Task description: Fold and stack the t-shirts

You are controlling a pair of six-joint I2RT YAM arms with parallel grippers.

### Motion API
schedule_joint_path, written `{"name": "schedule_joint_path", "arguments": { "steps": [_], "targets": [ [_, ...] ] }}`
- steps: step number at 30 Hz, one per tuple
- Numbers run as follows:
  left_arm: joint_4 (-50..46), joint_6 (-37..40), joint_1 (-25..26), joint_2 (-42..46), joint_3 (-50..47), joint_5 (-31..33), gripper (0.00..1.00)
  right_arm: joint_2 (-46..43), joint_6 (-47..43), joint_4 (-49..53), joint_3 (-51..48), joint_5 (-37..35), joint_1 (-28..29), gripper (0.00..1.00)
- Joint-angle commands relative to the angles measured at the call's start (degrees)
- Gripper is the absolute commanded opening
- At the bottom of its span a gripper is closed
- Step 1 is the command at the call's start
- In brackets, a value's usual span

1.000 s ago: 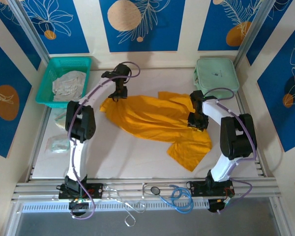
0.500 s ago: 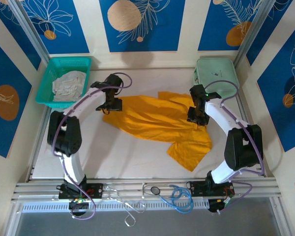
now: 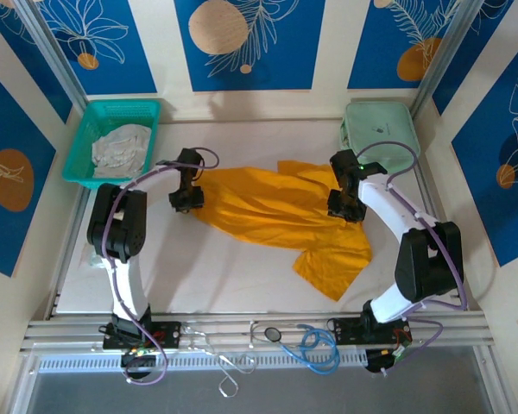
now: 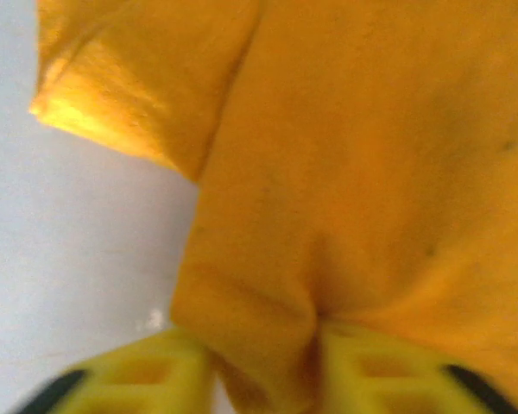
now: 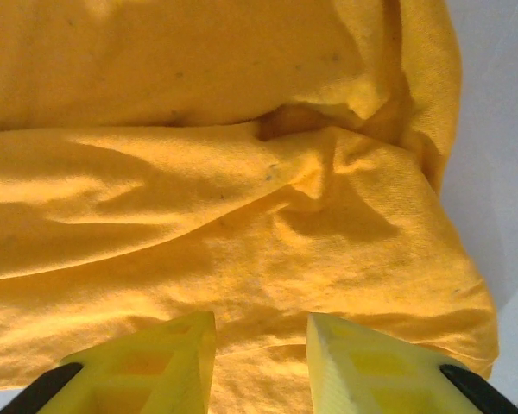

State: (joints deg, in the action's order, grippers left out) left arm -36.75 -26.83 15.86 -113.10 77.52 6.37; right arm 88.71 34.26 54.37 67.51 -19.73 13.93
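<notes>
**Ana:** Mustard-orange short-sleeved t-shirt of thin cloth (image 3: 276, 211): where is it now?

**Ben:** Spread out crumpled on the white table (image 3: 224, 267). It begins near the teal plastic mesh basket (image 3: 121, 105), off that basket's nearer right corner, and stretches well away from it.

**Ana:** What has just changed?

**Ben:** A second ago the left gripper (image 3: 186, 200) hovered wide open over the shirt's corner closest to the basket. It has since dropped and closed. Its wrist view shows a pucker of the hem clamped between its yellow fingers (image 4: 155, 379).

**Ana:** And the right gripper (image 3: 344, 207)?

**Ben:** It sits at the shirt's end farthest from the basket. Its fingers are apart with cloth lying beneath them, and nothing looks pinched.

**Ana:** Meaning?

**Ben:** I judge one corner secured and the other not yet, so the fold can't start. The pale whitish-grey garment (image 3: 121, 147) waits inside the basket, and stacking looks far off.
</notes>
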Motion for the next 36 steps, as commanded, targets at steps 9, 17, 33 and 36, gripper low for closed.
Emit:
{"name": "schedule_joint_path", "arguments": {
  "steps": [9, 17, 33, 36],
  "targets": [
    [-19.7, 3.3, 1.5, 12.4, 2.8, 1.9, 0.0, -0.6, 0.8, 1.2, 1.3, 0.0, 0.4, 0.29],
    [-31.8, 3.8, 3.6, 26.1, -6.1, 6.2, 0.05, -0.4, 0.2, 0.0, 0.2, 1.0, 0.5, 0.29],
    [-26.3, 4.5, 4.4, 9.2, 10.4, 5.5, 0.89, 2.2, 0.5, -1.3, -0.3, 1.4, 1.3, 0.27],
    [-24.2, 3.8, 4.4, 10.9, 6.6, 5.5, 0.89, 2.1, 0.4, -1.4, -0.7, 1.2, 1.1, 0.27]
  ]
}}
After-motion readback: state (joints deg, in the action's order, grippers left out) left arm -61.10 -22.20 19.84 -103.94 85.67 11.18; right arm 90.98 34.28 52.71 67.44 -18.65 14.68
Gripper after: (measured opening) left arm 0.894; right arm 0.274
